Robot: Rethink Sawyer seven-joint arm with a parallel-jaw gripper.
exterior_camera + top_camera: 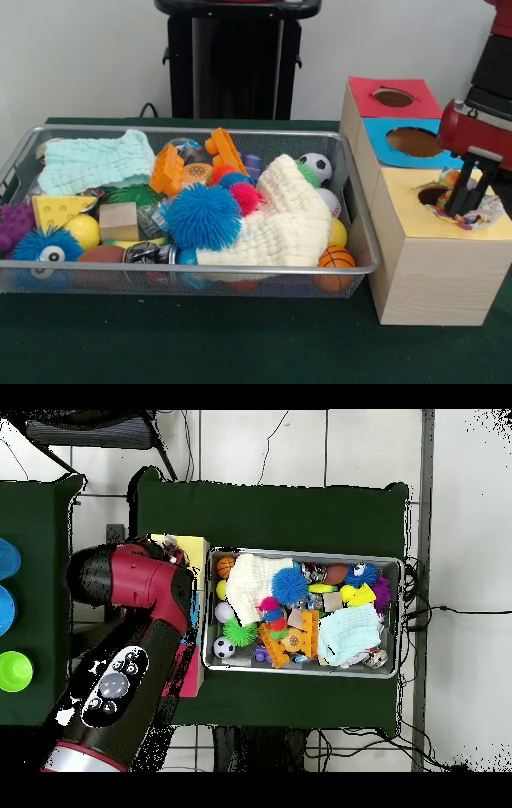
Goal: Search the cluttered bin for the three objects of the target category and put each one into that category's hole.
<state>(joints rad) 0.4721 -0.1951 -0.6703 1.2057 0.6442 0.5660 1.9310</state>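
Bin: wire-mesh metal bin [16,164] is sitting on the green-covered worktop [200,340], still crowded with a mint knitted cloth [92,160], a yellow cheese-shaped wedge [56,210], an orange plastic brick toy [166,170], a blue spiky rubber ball [202,216], a cream knitted cloth [292,216], a small soccer ball [318,166] and a small basketball [336,258].
Holes: wooden box with three coloured tops [428,272] is standing just beside the bin; the red-topped hole [394,98] and blue-topped hole [414,142] are showing nothing inside.
Task item: crinkly multicoloured wrapper-like object [472,212] is lying at the yellow-topped hole [430,194], partly over its rim, not fully dropped in.
Fingers: robot's black gripper [462,196] is reaching down onto that object; the fingers look close together around it, though whether they are gripping or letting go, I cannot tell.
Progress: one delivery appears to be finishing; how many went in already is not visible, so more searching of the bin is probably waiting.
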